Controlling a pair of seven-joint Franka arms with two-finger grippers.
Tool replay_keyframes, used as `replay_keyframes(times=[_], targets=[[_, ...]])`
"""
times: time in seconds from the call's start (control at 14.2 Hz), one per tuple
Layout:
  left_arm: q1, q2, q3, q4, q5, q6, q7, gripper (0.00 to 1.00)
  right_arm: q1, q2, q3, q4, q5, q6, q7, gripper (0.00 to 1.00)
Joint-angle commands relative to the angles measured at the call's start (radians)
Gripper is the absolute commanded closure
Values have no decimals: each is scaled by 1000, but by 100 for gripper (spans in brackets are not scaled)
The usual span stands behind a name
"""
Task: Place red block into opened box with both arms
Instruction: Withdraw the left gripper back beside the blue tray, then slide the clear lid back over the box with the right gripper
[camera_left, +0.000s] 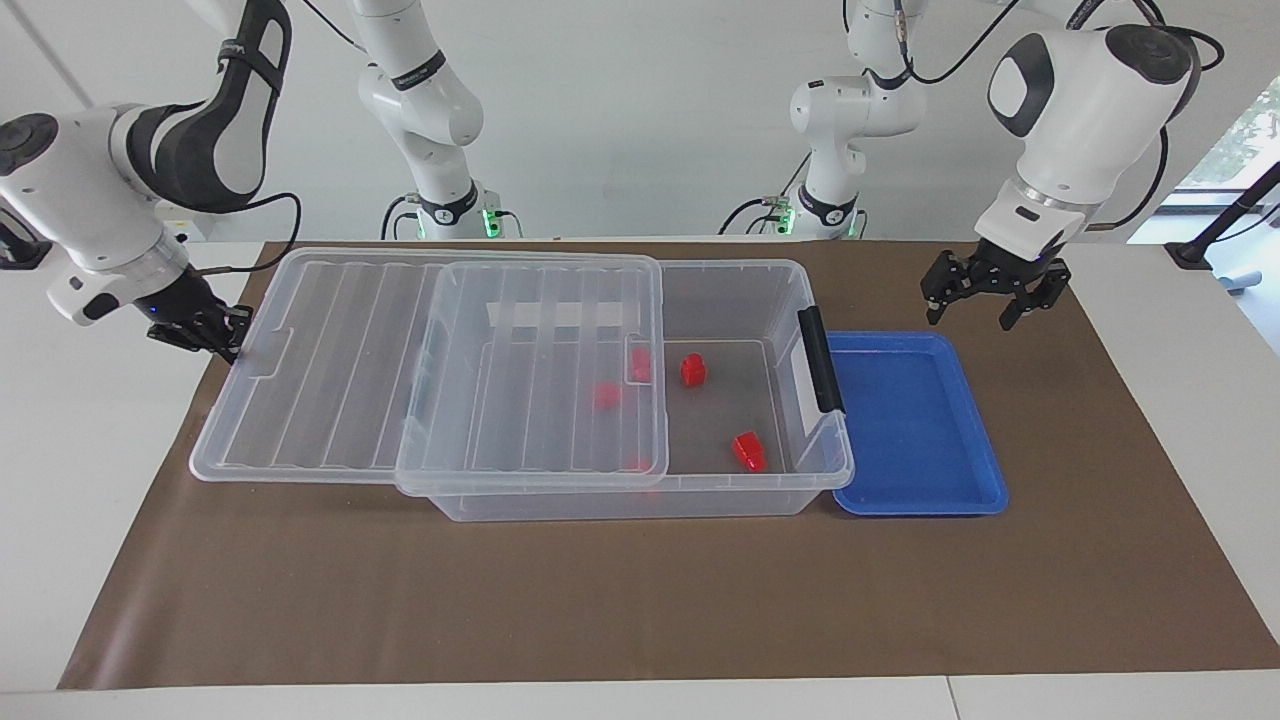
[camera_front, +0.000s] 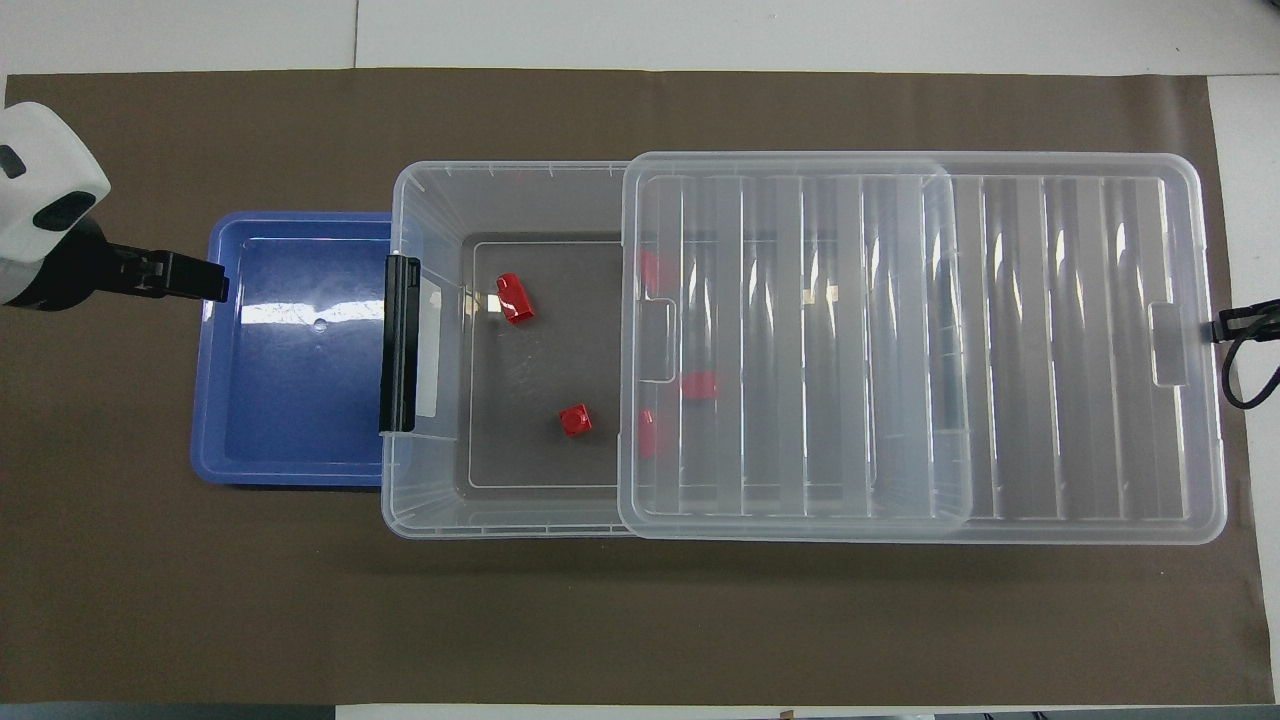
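The clear box (camera_left: 810, 478) (camera_front: 420, 505) stands on the brown mat with its ribbed lid (camera_left: 330, 360) (camera_front: 1000, 340) slid partway off toward the right arm's end. Two red blocks (camera_left: 692, 370) (camera_left: 748, 451) (camera_front: 514, 297) (camera_front: 575, 420) lie on the uncovered floor of the box. Others (camera_left: 605, 395) (camera_front: 700, 385) show blurred through the lid. My left gripper (camera_left: 968, 318) (camera_front: 212, 290) hangs open and empty over the outer edge of the blue tray. My right gripper (camera_left: 225, 345) (camera_front: 1228, 324) is shut, its tips at the lid's end edge.
A shallow blue tray (camera_left: 915, 425) (camera_front: 290, 400) lies against the box's black-latched end (camera_left: 820, 360), toward the left arm's end of the table. Brown mat (camera_left: 640, 600) covers the table, with open mat between the box and the table edge farthest from the robots.
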Motion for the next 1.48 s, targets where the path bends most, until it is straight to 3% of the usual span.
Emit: replay_keyframes(times=[0.0,0.56,1.4], targets=[[24,15,-2,72,-28,-78,38,0,19,-4,6,-10,-8,17,-3,100],[24,15,-5,84,-35,-170,43,0,136,-7,6,-12,-8,3,155,100],[18,6,-11,90,31,-175,37,0,315,-16,7,-31,-8,10,445,100]])
